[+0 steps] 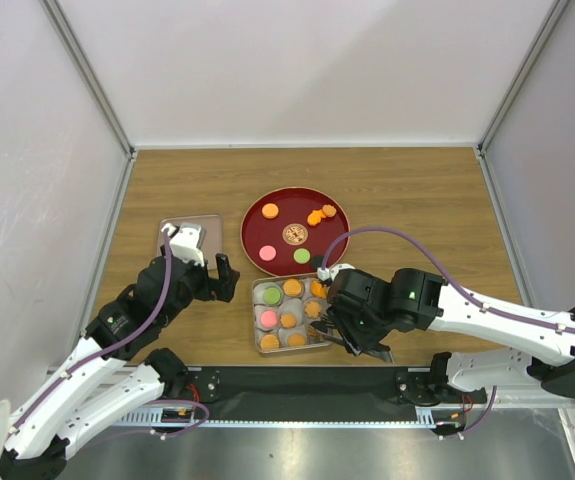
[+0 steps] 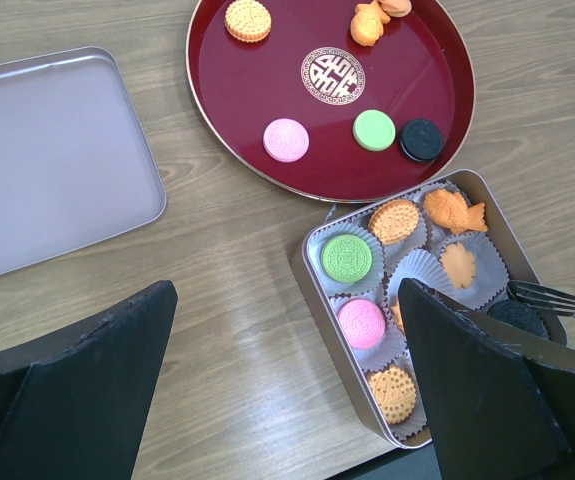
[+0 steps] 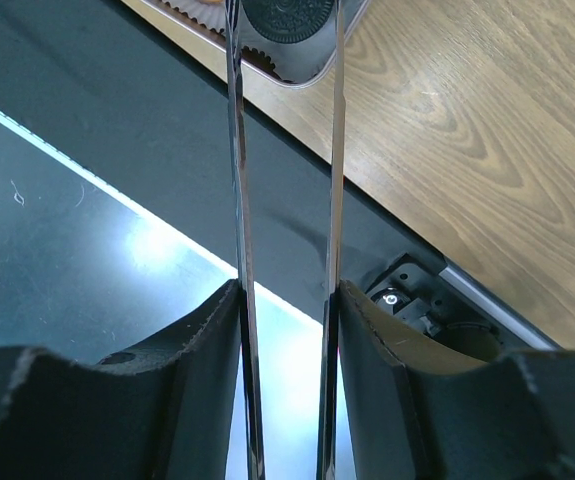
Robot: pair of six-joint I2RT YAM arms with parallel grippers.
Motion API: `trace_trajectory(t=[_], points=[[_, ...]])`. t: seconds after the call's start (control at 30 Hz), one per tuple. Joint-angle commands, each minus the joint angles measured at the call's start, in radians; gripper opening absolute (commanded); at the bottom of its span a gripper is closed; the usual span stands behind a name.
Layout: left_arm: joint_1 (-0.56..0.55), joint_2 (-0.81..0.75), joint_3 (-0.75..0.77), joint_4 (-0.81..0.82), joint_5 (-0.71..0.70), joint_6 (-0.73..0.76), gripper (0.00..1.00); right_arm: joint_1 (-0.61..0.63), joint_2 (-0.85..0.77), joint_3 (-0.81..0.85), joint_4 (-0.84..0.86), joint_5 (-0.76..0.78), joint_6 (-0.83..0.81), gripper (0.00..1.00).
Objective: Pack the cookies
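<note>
The cookies are split between a red plate [image 1: 267, 232] and a square tin [image 1: 256, 318]. On the plate lie pink [image 2: 286, 140], green [image 2: 374, 130], black [image 2: 425, 140] and orange [image 2: 248, 19] ones. The tin's paper cups hold green [image 2: 349, 257], pink [image 2: 361, 322] and orange cookies. My right gripper [image 3: 287, 290] is partly open around metal tongs [image 3: 239, 200]. The tong blades flank a black cookie [image 3: 287, 18] lying in the tin's near right corner cup. My left gripper [image 2: 287, 300] hangs open over bare wood left of the tin.
A grey metal lid [image 2: 47, 160] lies on the table to the left of the plate. The black base rail [image 1: 297, 385] runs just below the tin's near edge. White walls close in the table on three sides.
</note>
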Motion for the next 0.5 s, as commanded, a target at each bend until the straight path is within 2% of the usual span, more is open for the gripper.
trace_trajectory(t=[0.0, 0.47], points=[[-0.007, 0.001, 0.014, 0.021, -0.005, 0.005, 1.00, 0.008, -0.001, 0.050, -0.029, 0.021, 0.006, 0.45], [-0.007, 0.001, 0.014, 0.021, -0.007, 0.005, 1.00, 0.013, 0.005, 0.062, -0.038, 0.022, 0.004, 0.48]])
